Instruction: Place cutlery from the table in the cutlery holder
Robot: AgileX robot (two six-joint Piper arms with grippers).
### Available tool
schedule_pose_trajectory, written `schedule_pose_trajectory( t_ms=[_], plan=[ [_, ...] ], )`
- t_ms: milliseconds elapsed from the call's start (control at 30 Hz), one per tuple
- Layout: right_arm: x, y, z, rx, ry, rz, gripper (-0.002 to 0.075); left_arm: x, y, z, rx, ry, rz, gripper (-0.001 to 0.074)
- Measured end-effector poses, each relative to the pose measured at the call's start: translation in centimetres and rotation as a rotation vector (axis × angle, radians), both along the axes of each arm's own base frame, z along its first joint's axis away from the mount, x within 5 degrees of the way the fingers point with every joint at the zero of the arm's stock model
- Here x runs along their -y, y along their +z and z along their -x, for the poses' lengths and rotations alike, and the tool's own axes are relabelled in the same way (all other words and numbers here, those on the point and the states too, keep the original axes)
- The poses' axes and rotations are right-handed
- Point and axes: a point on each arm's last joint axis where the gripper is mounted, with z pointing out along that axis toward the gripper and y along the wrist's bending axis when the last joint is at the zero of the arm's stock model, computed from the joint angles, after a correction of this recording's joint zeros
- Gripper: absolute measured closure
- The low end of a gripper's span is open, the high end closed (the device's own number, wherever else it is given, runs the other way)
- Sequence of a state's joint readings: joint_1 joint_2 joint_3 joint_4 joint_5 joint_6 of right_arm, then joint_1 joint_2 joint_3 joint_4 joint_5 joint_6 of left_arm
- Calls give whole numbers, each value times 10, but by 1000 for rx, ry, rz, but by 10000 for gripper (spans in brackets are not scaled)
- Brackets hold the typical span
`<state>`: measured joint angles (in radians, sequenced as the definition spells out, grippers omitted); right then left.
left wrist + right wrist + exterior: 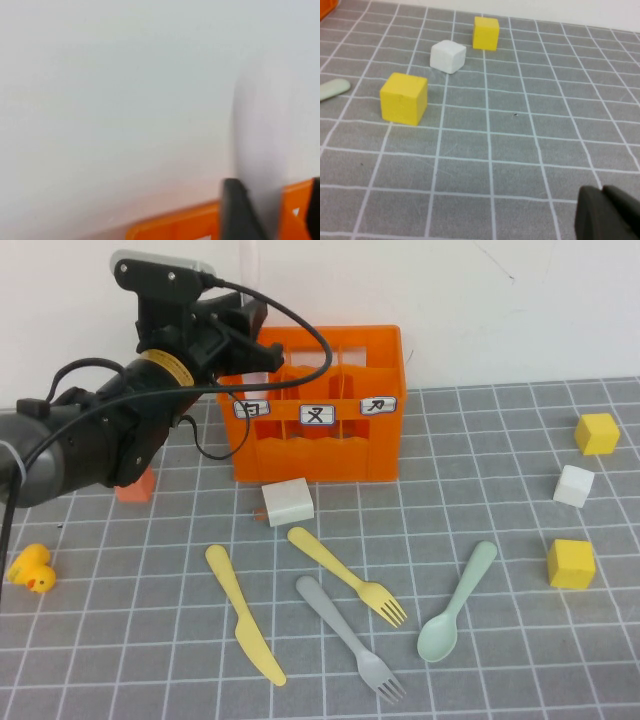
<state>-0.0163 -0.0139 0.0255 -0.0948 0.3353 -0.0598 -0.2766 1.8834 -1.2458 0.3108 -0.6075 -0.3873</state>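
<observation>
The orange cutlery holder [320,440] stands at the back of the table [480,680]; its rim shows in the left wrist view [180,222]. My left gripper [255,335] hovers over its left end, with the pink spoon between its fingers. A yellow knife [245,615], a yellow fork [347,575], a grey fork [350,637] and a mint-green spoon [458,602] lie on the table in front. The spoon's handle tip shows in the right wrist view [332,90]. The pink spoon is in view. My right gripper [605,212] is shut, low over the table at the right.
A white block [288,500] lies just in front of the holder. An orange-pink cube [135,487] and a yellow duck [32,568] are at the left. Two yellow cubes [597,433] [571,563] and a white cube [574,485] sit at the right.
</observation>
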Motion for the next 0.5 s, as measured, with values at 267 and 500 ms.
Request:
schedule_pose_trajectory(
  t_ms=[267, 500],
  plan=[
    [0, 0, 0, 0, 0, 0, 729, -2, 9, 4, 3, -5, -45, 305],
    [0, 0, 0, 0, 0, 0, 729, -19, 90, 47, 63, 58, -79, 491]
  ],
)
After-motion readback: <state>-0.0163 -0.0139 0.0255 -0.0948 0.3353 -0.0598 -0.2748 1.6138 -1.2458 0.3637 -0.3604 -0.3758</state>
